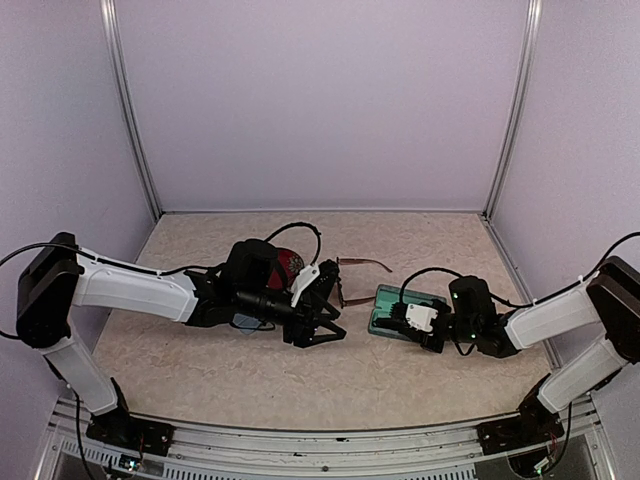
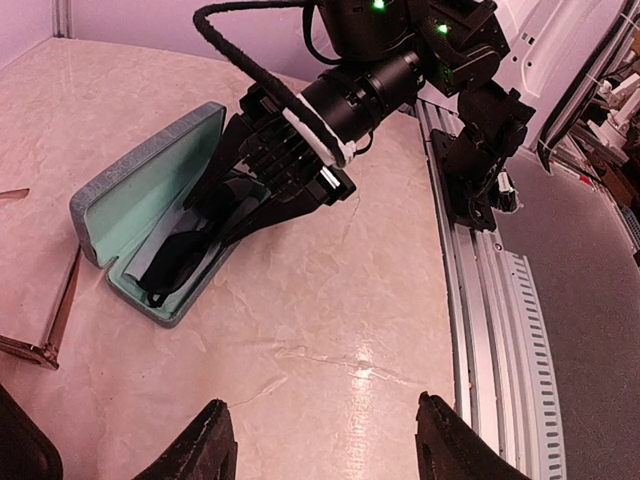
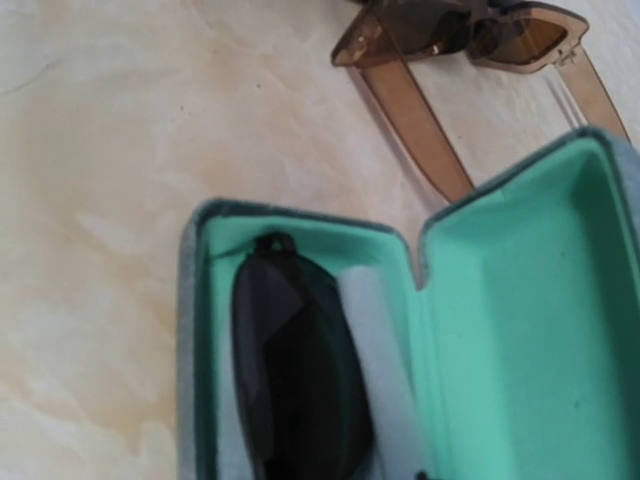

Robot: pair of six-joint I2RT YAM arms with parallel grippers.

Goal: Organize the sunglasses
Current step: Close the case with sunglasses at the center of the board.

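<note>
Left wrist view: right claw angled into the case, grip unclear; left claw wide, empty.

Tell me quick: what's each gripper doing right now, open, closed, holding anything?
Left gripper: open, holding nothing.
Right gripper: down in the open case on the black sunglasses; cannot tell whether it grips them.

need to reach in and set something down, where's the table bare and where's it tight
Bare: the far strip of table along the back wall, and the near strip by the front rail. Crowded: the middle, where the left pincer, reddish-brown sunglasses, open case and right pincer sit close together.
</note>
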